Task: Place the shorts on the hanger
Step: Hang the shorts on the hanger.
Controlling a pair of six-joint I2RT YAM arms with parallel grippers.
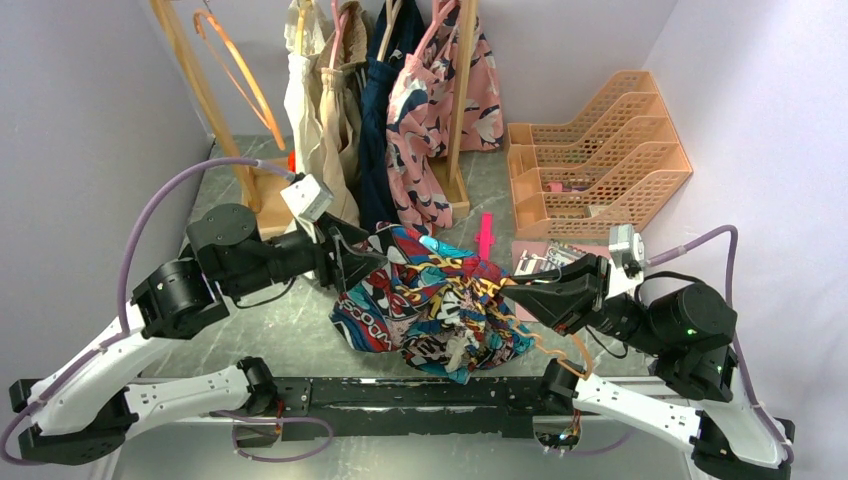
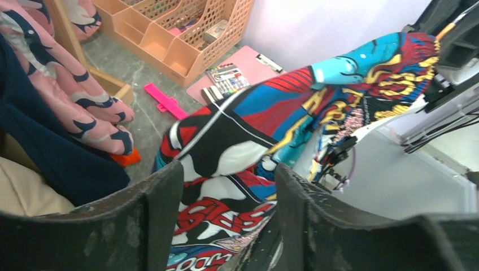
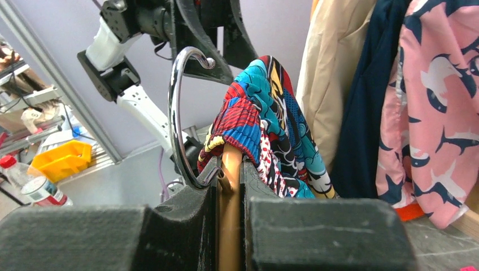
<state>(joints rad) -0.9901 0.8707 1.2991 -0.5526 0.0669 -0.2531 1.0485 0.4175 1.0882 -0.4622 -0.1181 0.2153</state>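
A lab test booth: plain lilac walls (image 1: 70, 120) enclose a marble-look table (image 1: 300, 330).

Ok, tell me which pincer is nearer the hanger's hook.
Right. The right pincer clamps the hanger below its hook; the left pincer sits across the shorts, at their opposite edge.

shorts (image 2: 243, 147) show partial "oom" lettering

— How many shorts?
— One pair of shorts (image 1: 430, 300), centre of the frame.
— Hangers?
— Two: the hanger (image 1: 548, 345) at lower right, and a bare orange hanger (image 1: 238, 68) at upper left.
— Hanging clothes?
— Four along the top: two cream garments (image 1: 318, 100), one navy garment (image 1: 385, 110), one pink garment (image 1: 420, 140) (half behind a post (image 1: 460, 100)).
— Anything else?
— One orange file rack (image 1: 590, 160), one pink clip (image 1: 486, 235), one pink clipboard (image 2: 251, 55).
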